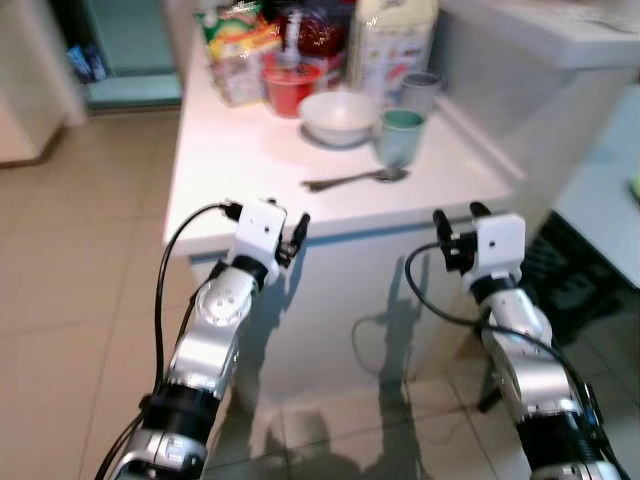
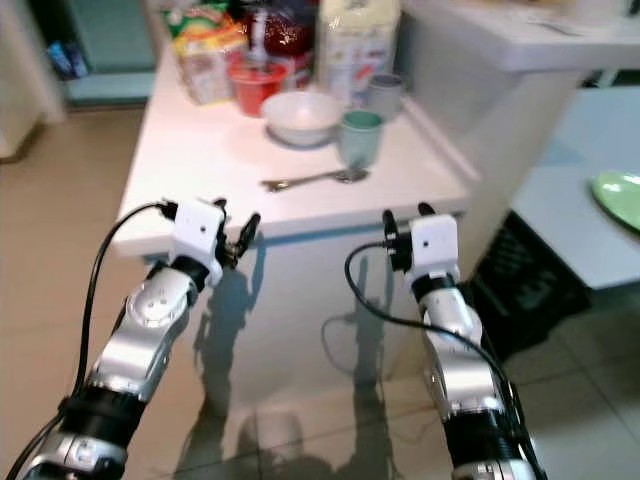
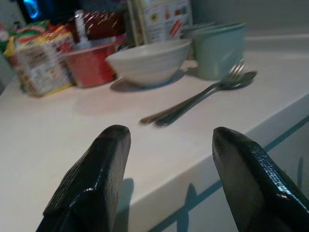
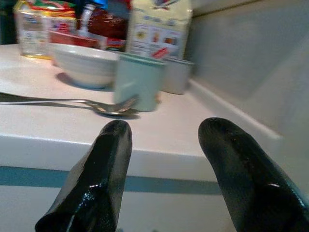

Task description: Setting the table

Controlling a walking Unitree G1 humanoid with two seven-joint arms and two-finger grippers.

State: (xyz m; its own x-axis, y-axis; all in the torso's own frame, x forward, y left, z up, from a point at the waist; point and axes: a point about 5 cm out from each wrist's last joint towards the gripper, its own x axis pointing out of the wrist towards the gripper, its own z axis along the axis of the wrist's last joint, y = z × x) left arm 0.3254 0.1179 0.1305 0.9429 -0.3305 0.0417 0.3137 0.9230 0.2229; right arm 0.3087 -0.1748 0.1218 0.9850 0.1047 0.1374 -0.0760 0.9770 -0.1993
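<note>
A white bowl (image 1: 338,116) sits on the white counter (image 1: 240,160), with a pale green cup (image 1: 400,135) and a grey cup (image 1: 420,92) to its right. A fork and spoon (image 1: 355,180) lie side by side in front of the bowl, near the counter's front edge. My left gripper (image 1: 268,222) is open, held at the counter's front edge left of the cutlery. My right gripper (image 1: 457,228) is open too, just above the edge at the counter's right corner. Nothing is between either pair of fingers (image 3: 96,179).
A red bowl (image 1: 292,88), snack packets (image 1: 232,45) and a white bag (image 1: 392,40) crowd the back of the counter. A low grey wall (image 1: 540,70) stands to the right. A pale table holding a green plate (image 2: 620,195) is further right. Tiled floor (image 1: 70,250) lies left.
</note>
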